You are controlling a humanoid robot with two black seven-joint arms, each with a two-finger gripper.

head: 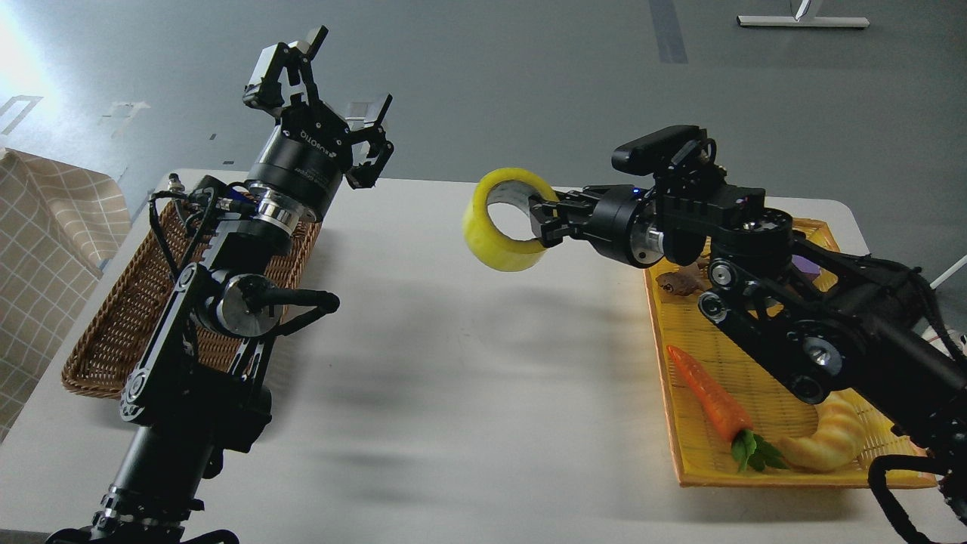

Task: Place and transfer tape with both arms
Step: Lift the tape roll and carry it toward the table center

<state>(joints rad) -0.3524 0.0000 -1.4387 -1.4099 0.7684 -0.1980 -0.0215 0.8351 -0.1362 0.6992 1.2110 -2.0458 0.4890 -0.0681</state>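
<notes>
The tape (502, 227), a wide yellow roll with a grey-white core, hangs in the air above the middle of the white table (453, 363). My right gripper (540, 219) is shut on the roll's right rim, one finger inside the core. The right arm reaches in from the right over the yellow basket (680, 423). My left gripper (332, 87) is open and empty, held high above the brown wicker basket (113, 325) at the table's far left, well left of the tape.
The yellow basket holds a carrot (706, 400), a croissant (827, 438) and a small brown toy animal (676, 281), partly hidden by my right arm. A checked cloth (45, 249) hangs at the left edge. Grey floor lies beyond the table.
</notes>
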